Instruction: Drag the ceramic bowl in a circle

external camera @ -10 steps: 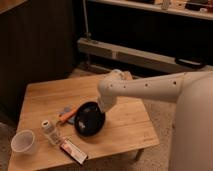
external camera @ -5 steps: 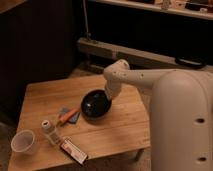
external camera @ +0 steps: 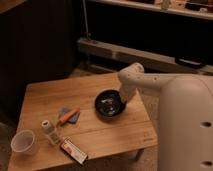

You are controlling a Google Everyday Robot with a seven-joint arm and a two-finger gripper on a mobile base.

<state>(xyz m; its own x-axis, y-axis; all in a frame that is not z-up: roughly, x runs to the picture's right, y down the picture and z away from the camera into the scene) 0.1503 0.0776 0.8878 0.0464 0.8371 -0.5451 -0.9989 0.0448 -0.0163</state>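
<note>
- Wooden surface [external camera: 85,95], pale and grained, carries everything I count below.
- One ceramic bowl [external camera: 109,104], glossy black with faint light flecks inside, is at the right half of the surface, near its right edge and about midway between front and back.
- My hand [external camera: 123,101] is down at the bowl's right rim, at the end of my one white arm [external camera: 150,82], which reaches in from the right and bends downward at the wrist.
- Whether my hand is apart, together or clamped on the rim, I cannot tell; the rim and my wrist hide that.
- One white cup [external camera: 24,142] stands at the front left corner, well apart from the bowl.
- One small bottle [external camera: 48,131] with a pale cap stands just right of the cup.
- One flat packet [external camera: 73,150] with red and white on it lies near the front edge, beside the bottle.
- One orange stick-like item [external camera: 68,116] lies slanted across one small blue-grey pad [external camera: 70,118], between the bottle and the bowl, touching neither.
</note>
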